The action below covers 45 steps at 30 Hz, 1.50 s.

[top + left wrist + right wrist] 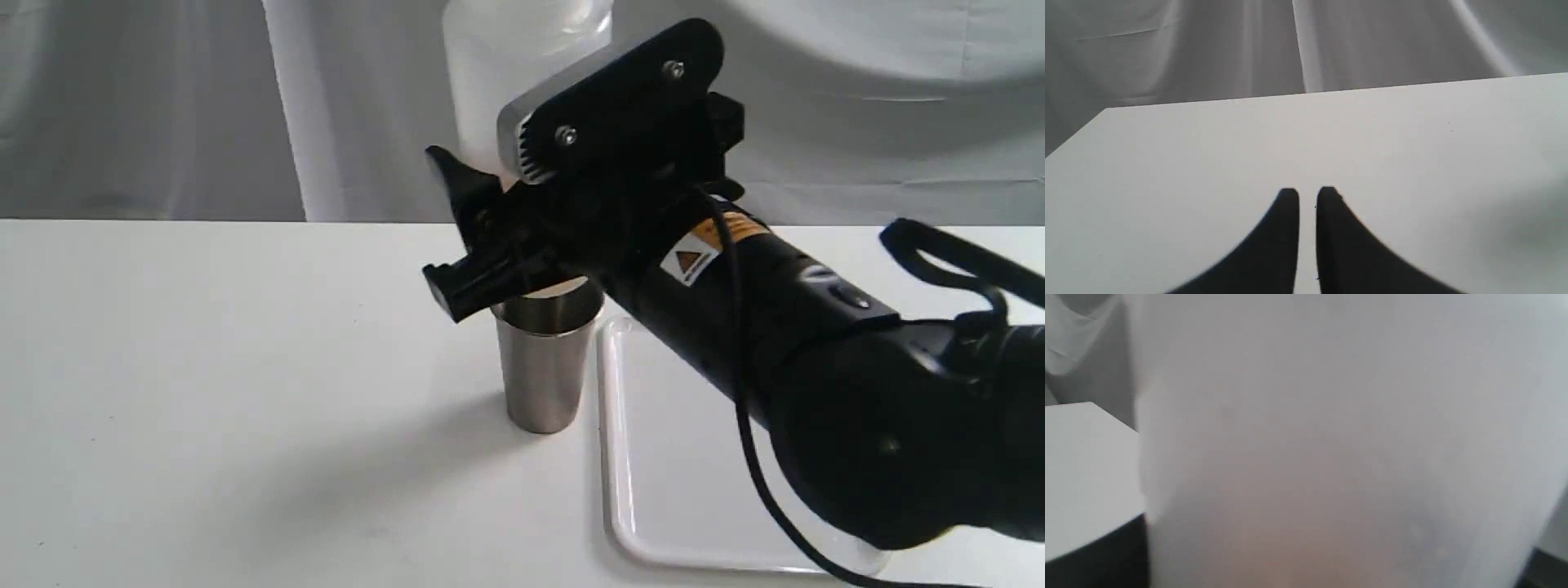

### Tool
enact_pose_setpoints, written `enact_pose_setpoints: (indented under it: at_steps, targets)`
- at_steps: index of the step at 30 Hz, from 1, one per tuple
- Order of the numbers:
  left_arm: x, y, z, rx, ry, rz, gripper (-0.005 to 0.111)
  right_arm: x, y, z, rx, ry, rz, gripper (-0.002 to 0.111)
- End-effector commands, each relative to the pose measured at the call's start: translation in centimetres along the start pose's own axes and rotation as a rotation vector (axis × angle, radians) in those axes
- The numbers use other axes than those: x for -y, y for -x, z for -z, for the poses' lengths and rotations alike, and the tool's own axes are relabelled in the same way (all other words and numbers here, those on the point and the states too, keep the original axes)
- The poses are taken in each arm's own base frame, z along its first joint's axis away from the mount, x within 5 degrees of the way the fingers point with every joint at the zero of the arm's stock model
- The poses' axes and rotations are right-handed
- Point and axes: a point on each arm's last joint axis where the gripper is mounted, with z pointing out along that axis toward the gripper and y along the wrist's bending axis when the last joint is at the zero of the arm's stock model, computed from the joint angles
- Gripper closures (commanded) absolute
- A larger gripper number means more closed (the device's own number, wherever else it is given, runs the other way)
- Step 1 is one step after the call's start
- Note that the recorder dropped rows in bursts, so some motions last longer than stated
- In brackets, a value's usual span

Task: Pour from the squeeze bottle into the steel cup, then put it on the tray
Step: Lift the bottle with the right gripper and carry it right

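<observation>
My right gripper [482, 237] is shut on the squeeze bottle [522, 73], which is held upright, its translucent white body rising out of the frame's top. The base is hidden behind the gripper, directly over the steel cup [543, 367]. The cup stands upright on the table beside the left rim of the white tray [620, 457]. In the right wrist view the bottle [1331, 437] fills nearly everything, with a faint orange tint low down. My left gripper [1307, 196] hovers over bare table, shut, with nothing between its fingers.
The white table [204, 392] stretches left of the cup. A grey cloth backdrop [147, 106] hangs behind the table's far edge. My right arm [816, 351] crosses above the tray, with its cable [747, 425] hanging over it.
</observation>
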Motion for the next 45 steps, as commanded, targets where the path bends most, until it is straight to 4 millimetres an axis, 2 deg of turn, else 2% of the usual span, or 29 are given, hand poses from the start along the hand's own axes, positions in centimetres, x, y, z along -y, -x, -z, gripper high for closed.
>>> enact_pose_setpoints:
  at_steps: [1,10,17,23,32,35,39,45]
  targets:
    - [0.0,0.0,0.0,0.009,0.003,0.000,0.098,1.2,0.3,0.7,-0.049,-0.099,0.023,0.108]
    - [0.0,0.0,0.0,0.009,0.003,0.000,0.098,3.0,-0.9,1.4,-0.229,-0.261,0.204,0.108]
    - [0.0,0.0,0.0,0.009,0.003,0.000,0.098,3.8,-1.3,1.3,-0.259,-0.287,0.208,0.108]
    - [0.0,0.0,0.0,0.009,0.003,0.000,0.098,4.8,-1.5,0.9,-0.222,-0.261,0.089,0.108]
    - [0.0,0.0,0.0,0.009,0.003,0.000,0.098,6.3,-2.5,0.4,-0.215,-0.115,-0.139,0.108]
    - [0.0,0.0,0.0,0.009,0.003,0.000,0.098,6.9,-2.6,0.2,-0.229,-0.075,-0.161,0.108]
    - [0.0,0.0,0.0,0.009,0.003,0.000,0.098,8.4,-3.2,0.3,-0.258,-0.115,-0.219,0.108]
    - [0.0,0.0,0.0,0.009,0.003,0.000,0.098,8.9,-3.4,0.4,-0.252,-0.088,-0.301,0.108]
